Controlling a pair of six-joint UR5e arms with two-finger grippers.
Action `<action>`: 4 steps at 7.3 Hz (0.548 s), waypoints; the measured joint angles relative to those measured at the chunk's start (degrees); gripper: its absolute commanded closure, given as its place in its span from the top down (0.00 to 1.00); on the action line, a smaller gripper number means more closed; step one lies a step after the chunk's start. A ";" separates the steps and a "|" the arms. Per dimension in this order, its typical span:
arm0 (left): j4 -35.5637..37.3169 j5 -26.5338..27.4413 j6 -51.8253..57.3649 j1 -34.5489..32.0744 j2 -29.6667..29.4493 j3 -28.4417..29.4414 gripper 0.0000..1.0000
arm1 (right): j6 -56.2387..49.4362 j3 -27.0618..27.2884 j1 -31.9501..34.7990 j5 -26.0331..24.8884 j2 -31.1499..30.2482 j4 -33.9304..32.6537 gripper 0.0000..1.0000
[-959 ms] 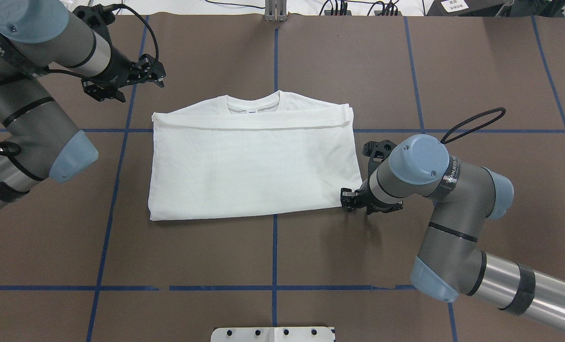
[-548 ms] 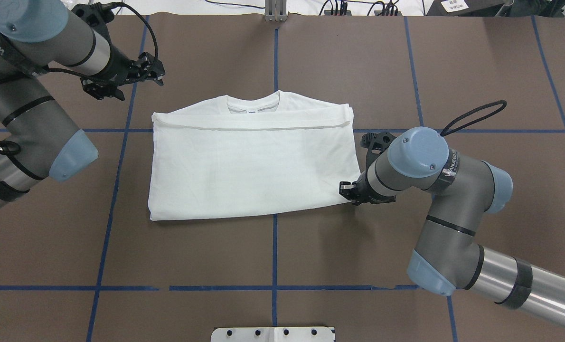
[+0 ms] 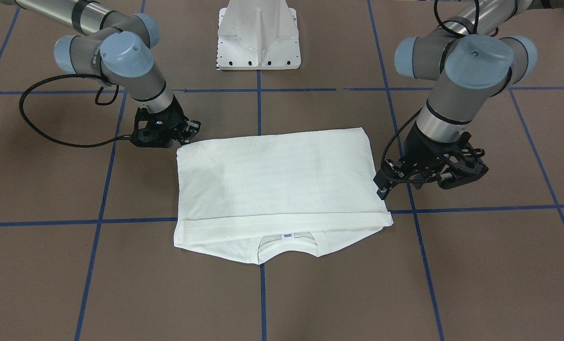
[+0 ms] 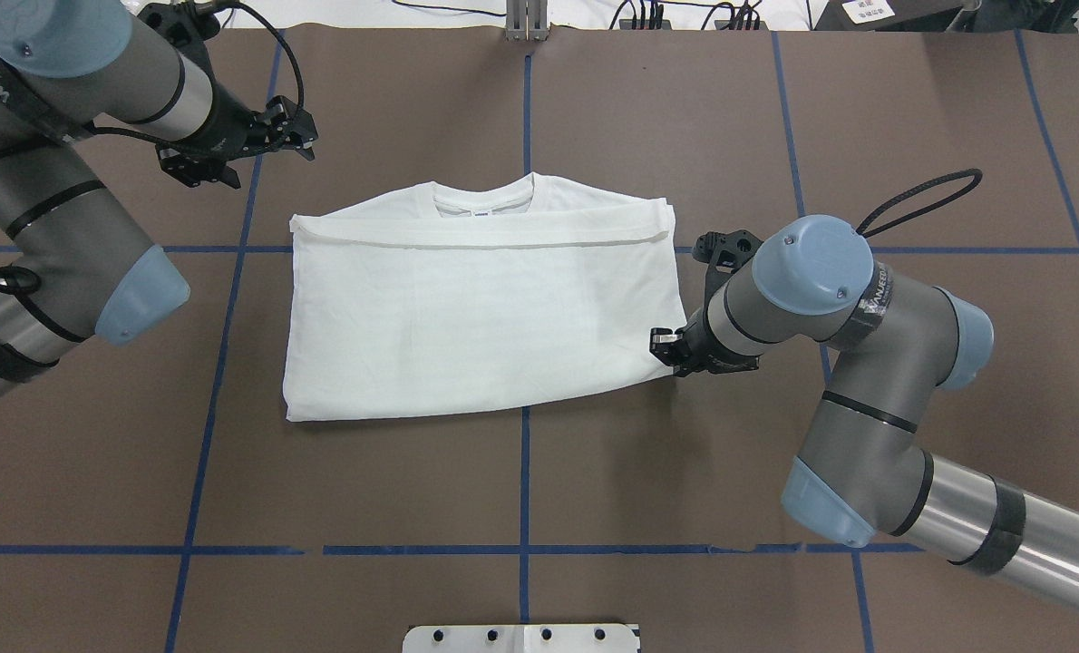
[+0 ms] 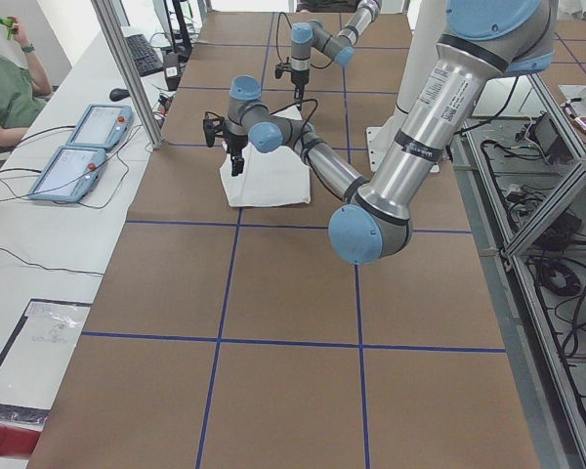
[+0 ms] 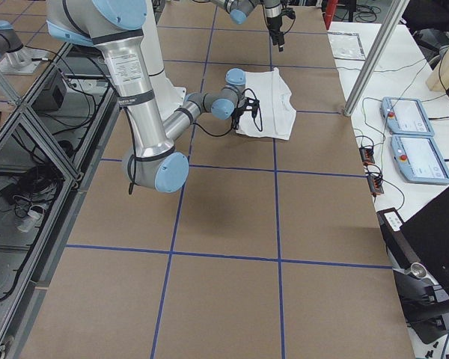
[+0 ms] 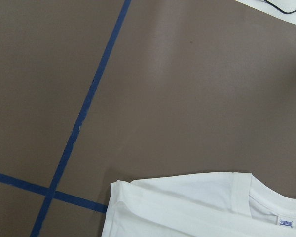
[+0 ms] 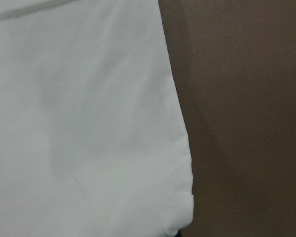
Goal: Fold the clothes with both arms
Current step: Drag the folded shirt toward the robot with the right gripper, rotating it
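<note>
The white shirt (image 4: 476, 308) lies folded flat mid-table, its hem laid up near the collar and its neck label (image 4: 482, 214) showing; small blue printed text shows on the label. My right gripper (image 4: 668, 354) sits low at the shirt's near right corner, its jaws shut, and the corner fills the right wrist view (image 8: 89, 123). In the front view this gripper (image 3: 180, 135) touches the corner. My left gripper (image 4: 258, 150) hovers off the far left of the shirt, open and empty. Below it the left wrist view shows the shirt's shoulder (image 7: 197, 207).
The white pedestal base (image 3: 258, 42) stands at the robot's side of the brown table, which is crossed by blue tape lines (image 4: 525, 472). Two teach pendants (image 5: 78, 147) lie on the side bench, where a person (image 5: 5, 88) sits.
My right gripper has shut at the shirt's near right corner and risen slightly. The left gripper has held still. The shirt barely moved.
</note>
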 measured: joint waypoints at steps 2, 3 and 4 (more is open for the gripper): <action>0.00 0.05 0.00 0.04 -0.03 -0.03 1.00 | 0.01 4.95 -1.26 0.13 -5.28 -0.06 0.00; 0.00 0.06 -0.02 0.08 -0.09 -0.07 1.00 | 0.01 7.44 -1.96 0.14 -7.88 -0.06 0.00; 0.00 0.06 -0.06 0.08 -0.13 -0.19 1.00 | 0.04 8.83 -2.39 0.13 -9.55 -0.07 0.00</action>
